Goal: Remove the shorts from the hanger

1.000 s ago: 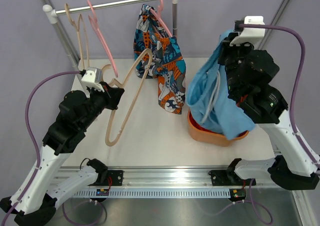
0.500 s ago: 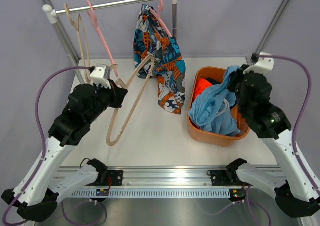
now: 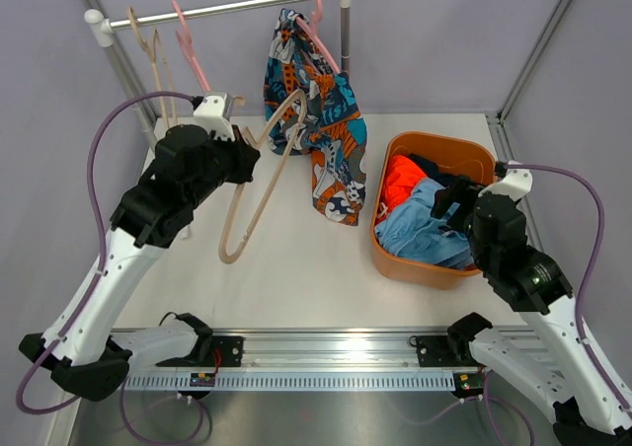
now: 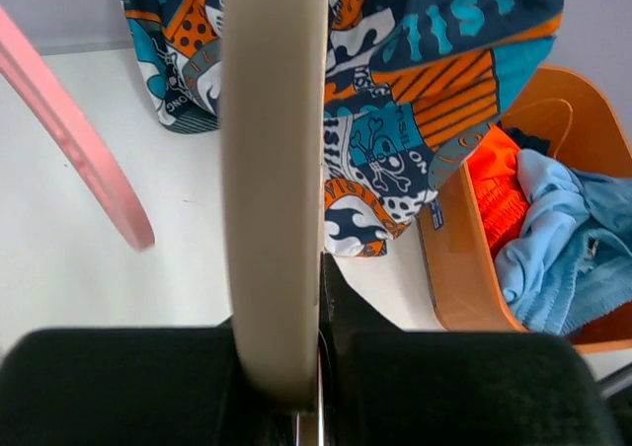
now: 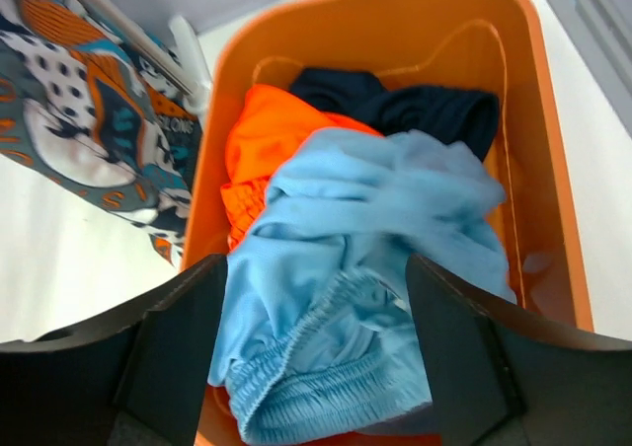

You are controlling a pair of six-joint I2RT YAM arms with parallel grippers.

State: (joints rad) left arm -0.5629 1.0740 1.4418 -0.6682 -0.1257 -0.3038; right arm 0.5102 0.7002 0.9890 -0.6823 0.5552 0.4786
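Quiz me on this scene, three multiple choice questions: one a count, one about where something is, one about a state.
1. How many pairs of shorts lie in the orange plastic tub?
A. one
B. five
C. three

2. Where are the blue-orange-white print cloth shorts?
A. in the tub
B. hanging from the white metal rail
C. flat on the table

3. The right pincer is:
A. open
B. shut on a hanger
C. out of view

Answers:
1 C, the dark navy pair, the orange-red pair and the light blue pair lie in it.
2 B, they dangle below the rail.
3 A, its fingers stand wide apart above the tub.
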